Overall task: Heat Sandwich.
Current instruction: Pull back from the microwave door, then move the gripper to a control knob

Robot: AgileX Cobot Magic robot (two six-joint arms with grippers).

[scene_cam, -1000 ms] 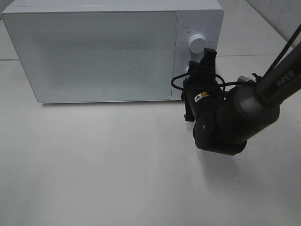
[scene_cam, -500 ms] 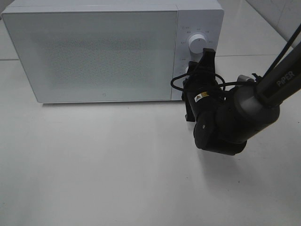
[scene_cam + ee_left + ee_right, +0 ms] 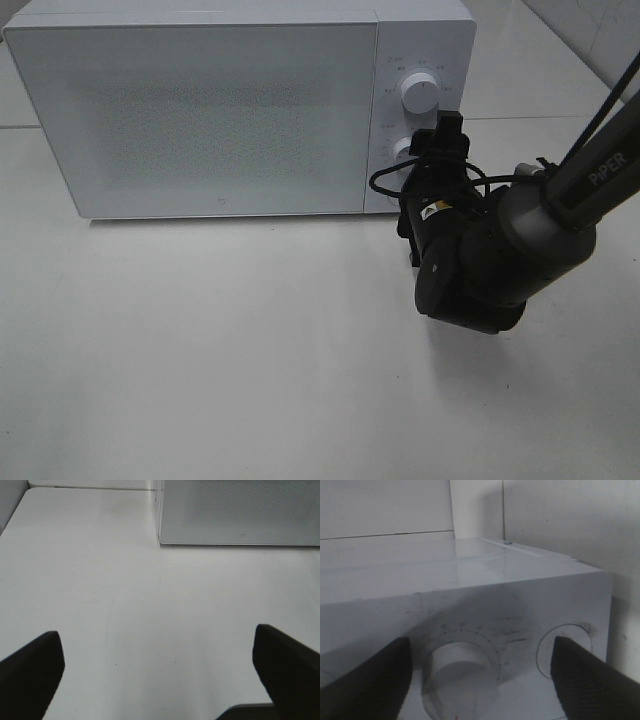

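My right arm [image 3: 560,195] is matt black and dark grey, with a fat rounded wrist joint [image 3: 470,275], white PiPER lettering [image 3: 607,168] on its slim link, a small yellow-and-white sticker [image 3: 435,208], a thin black looping cable [image 3: 372,183], and dark, blunt fingers [image 3: 30,675].

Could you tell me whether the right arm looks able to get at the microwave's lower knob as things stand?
Probably yes: the right gripper is open close to the microwave, with the lower knob framed between its fingers and nothing visible in the way.
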